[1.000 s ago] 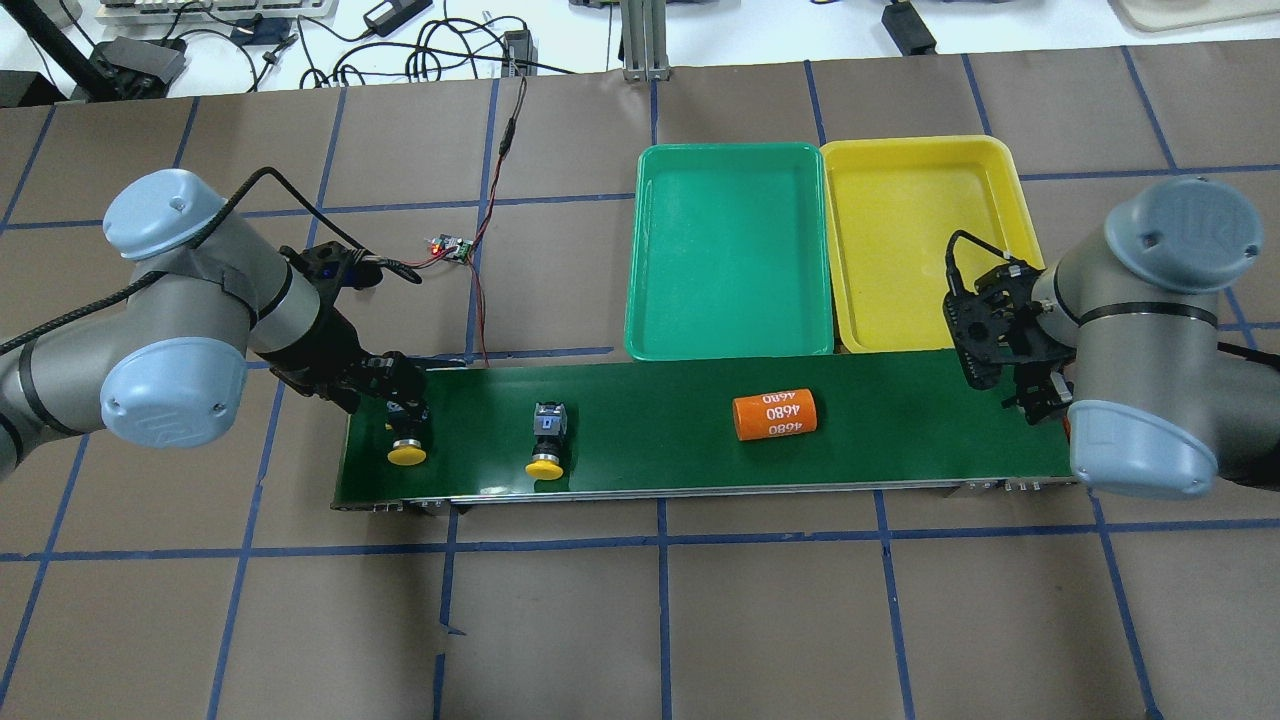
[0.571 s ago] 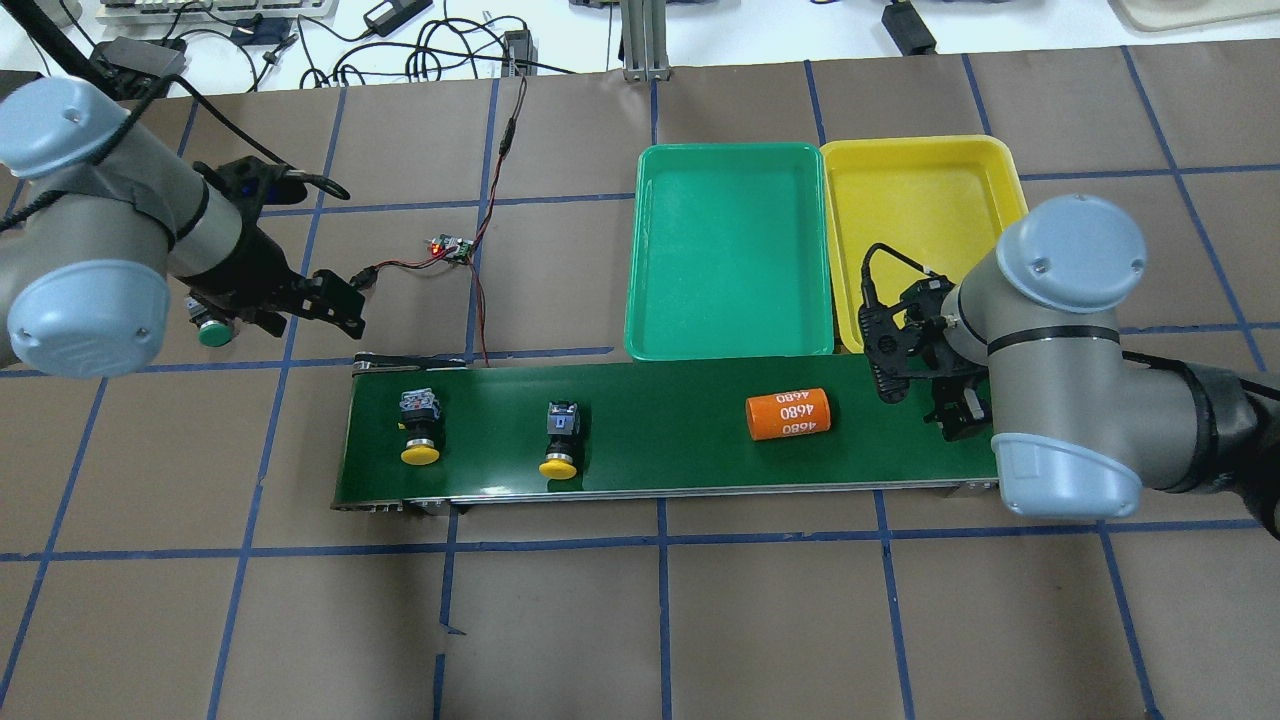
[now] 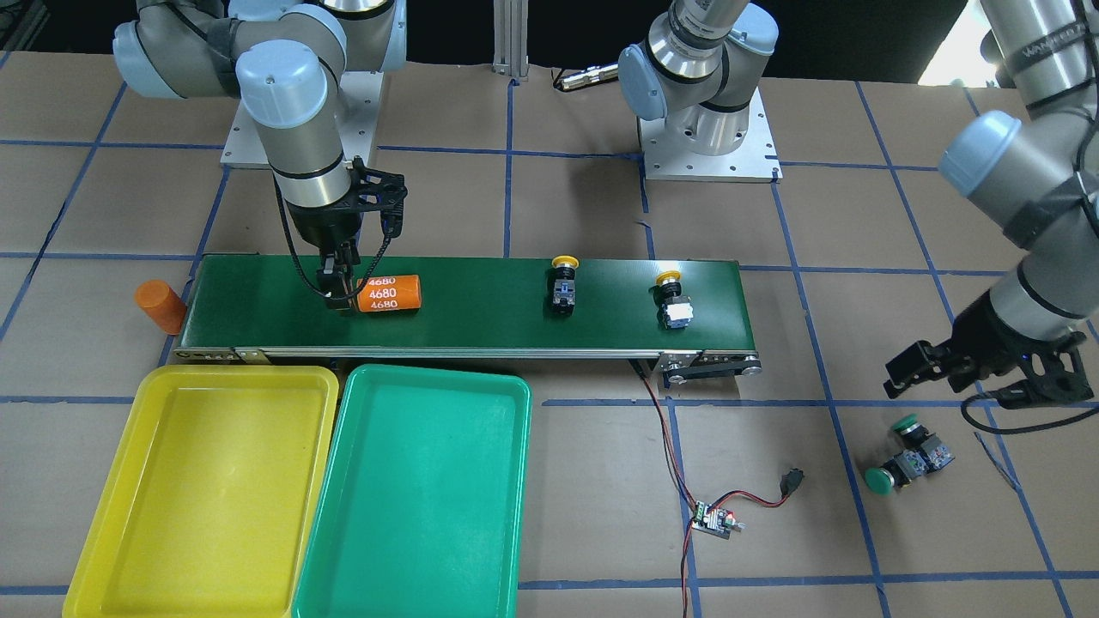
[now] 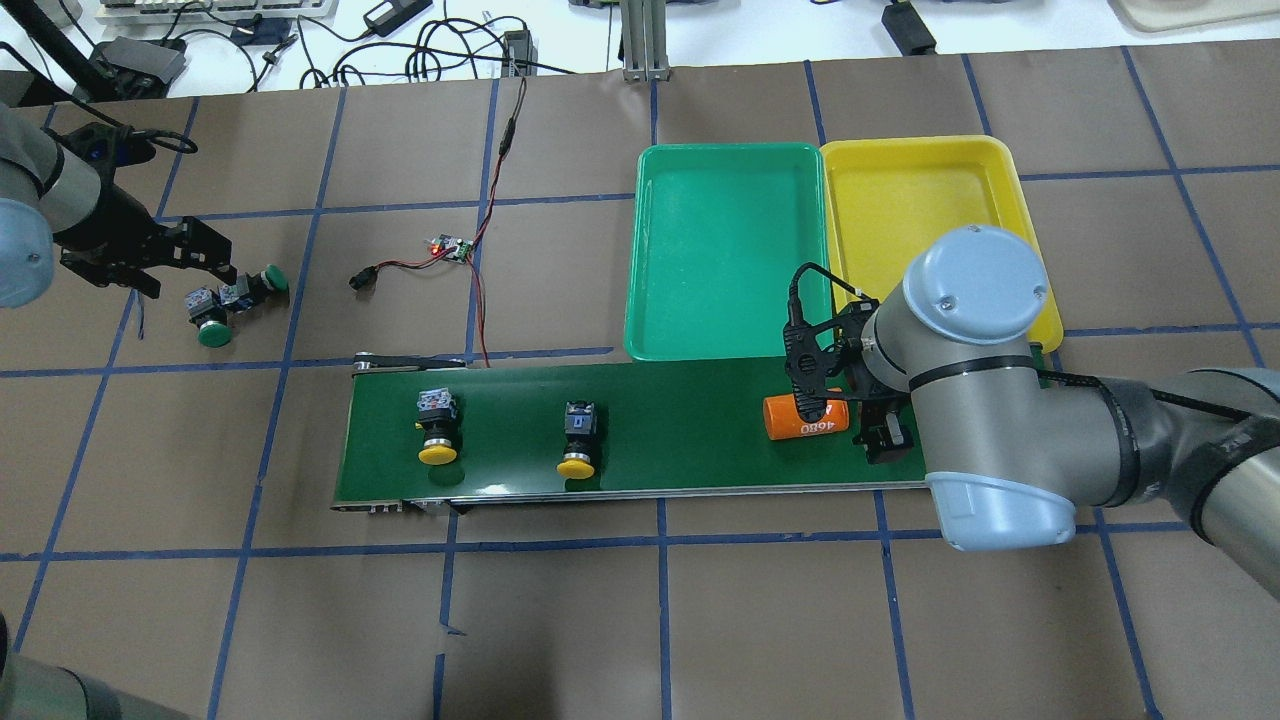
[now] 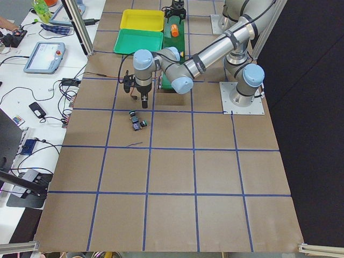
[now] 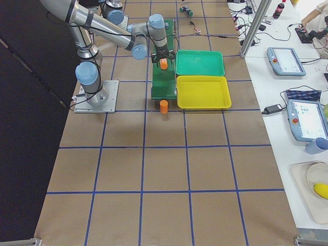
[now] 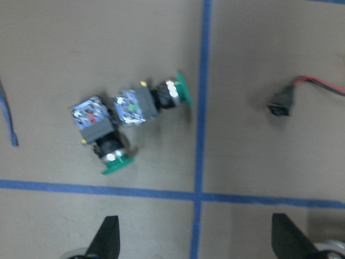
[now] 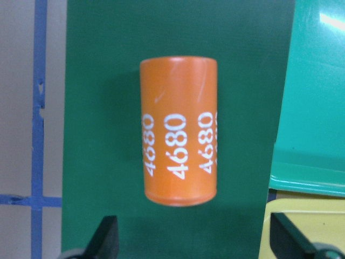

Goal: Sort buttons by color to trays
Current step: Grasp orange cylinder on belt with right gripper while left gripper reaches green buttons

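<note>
Yellow buttons (image 4: pixel 437 440) lie apart on the belt (image 4: pixel 690 450) toward its left end, green buttons (image 7: pixel 135 105) touch each other on the tabletop (image 4: pixel 600 620) near its left edge beside the wide-open left claw (image 7: pixel 195 238), right claw (image 8: pixel 194 240) open above the orange cylinder (image 8: pixel 179 132) on the belt.

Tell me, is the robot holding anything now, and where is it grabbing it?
Nothing is held. The left gripper has its jaws open near the green buttons. The right gripper has its jaws open by the orange cylinder.
</note>
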{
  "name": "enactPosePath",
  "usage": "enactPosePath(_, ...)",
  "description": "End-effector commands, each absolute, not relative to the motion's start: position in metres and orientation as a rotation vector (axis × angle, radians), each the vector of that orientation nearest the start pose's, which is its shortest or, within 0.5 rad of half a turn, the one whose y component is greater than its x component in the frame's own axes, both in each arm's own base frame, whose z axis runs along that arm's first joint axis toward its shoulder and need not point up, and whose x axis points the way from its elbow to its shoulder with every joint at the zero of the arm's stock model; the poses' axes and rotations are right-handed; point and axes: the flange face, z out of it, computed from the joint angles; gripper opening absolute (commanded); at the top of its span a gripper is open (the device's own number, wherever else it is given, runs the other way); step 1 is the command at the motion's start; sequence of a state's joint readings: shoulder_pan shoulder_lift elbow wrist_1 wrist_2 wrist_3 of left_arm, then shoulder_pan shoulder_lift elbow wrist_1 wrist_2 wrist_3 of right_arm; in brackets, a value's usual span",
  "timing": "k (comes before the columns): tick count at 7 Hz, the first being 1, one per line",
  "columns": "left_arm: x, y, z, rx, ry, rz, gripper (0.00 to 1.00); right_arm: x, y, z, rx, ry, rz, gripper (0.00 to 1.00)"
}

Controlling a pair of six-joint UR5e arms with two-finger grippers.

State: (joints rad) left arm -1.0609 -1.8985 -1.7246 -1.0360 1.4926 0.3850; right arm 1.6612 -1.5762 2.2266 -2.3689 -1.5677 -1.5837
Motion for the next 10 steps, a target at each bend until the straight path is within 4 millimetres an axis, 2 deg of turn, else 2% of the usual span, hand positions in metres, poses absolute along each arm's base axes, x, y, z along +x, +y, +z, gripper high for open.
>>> enactPosePath(1, 0.217, -0.591, 0.242, -0.307, 3.172, -0.120, 1.00, 0.180, -0.409, 0.251, -2.402, 2.145, -0.132, 0.92)
enactPosePath(2, 0.221, -0.590, 0.229, -0.341, 3.181, -0.094, 1.00, 0.179, -0.410, 0.247, -2.414, 2.132, -0.115, 0.71)
enactPosePath(4, 0.220, -0.590, 0.203, -0.396, 3.191, -0.059, 1.00, 0.174, -0.413, 0.250, -2.455, 2.156, -0.069, 0.22)
enactPosePath(5, 0.219, -0.587, 0.192, -0.398, 3.197, -0.029, 1.00, 0.164, -0.416, 0.250, -2.477, 2.180, -0.002, 0.04)
enactPosePath(6, 0.223, -0.593, 0.180, -0.426, 3.198, -0.014, 1.00, 0.160, -0.421, 0.257, -2.501, 2.205, 0.013, 0.03)
enactPosePath(7, 0.225, -0.595, 0.174, -0.438, 3.196, -0.013, 1.00, 0.147, -0.437, 0.273, -2.495, 2.263, -0.015, 0.04)
enactPosePath(8, 0.226, -0.597, 0.174, -0.454, 3.188, -0.014, 0.74, 0.107, -0.453, 0.283, -2.514, 2.303, 0.056, 0.04)
enactPosePath(9, 0.226, -0.597, 0.173, -0.457, 3.189, -0.012, 0.29, 0.061, -0.462, 0.285, -2.526, 2.291, 0.092, 0.04)
enactPosePath(10, 0.226, -0.597, 0.174, -0.452, 3.189, -0.014, 0.00, 0.008, -0.466, 0.287, -2.489, 2.325, 0.125, 0.05)
